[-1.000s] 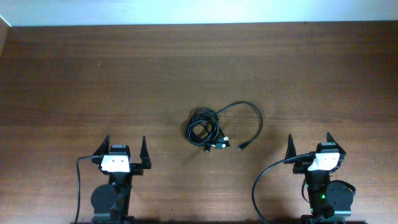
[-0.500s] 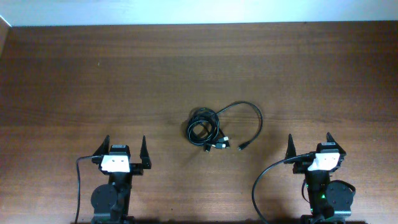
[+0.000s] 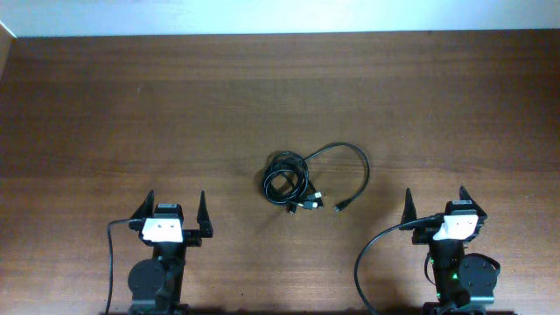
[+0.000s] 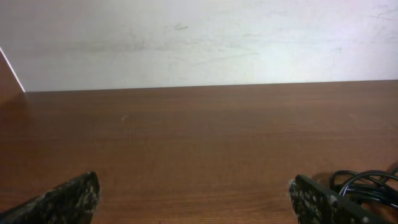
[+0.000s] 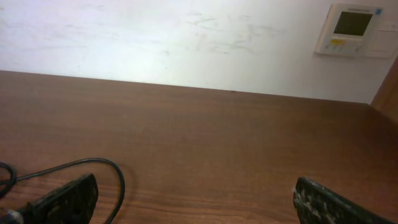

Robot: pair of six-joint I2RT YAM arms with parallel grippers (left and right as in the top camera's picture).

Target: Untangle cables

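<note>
The cables (image 3: 302, 181) lie in a tangled black bundle at the middle of the table, with one long loop arching to the right and small metal-tipped plugs at the near side. My left gripper (image 3: 175, 203) stands open near the front edge, left of the bundle and apart from it. My right gripper (image 3: 435, 199) stands open at the front right, also clear of it. In the left wrist view part of the cables (image 4: 364, 183) shows behind the right fingertip. The right wrist view shows the cable loop (image 5: 93, 167) curving past the left fingertip.
The brown wooden table (image 3: 131, 114) reaches back to a white wall (image 4: 199, 37). A wall-mounted control panel (image 5: 351, 28) shows in the right wrist view. Thick black wires run from both arm bases at the front edge.
</note>
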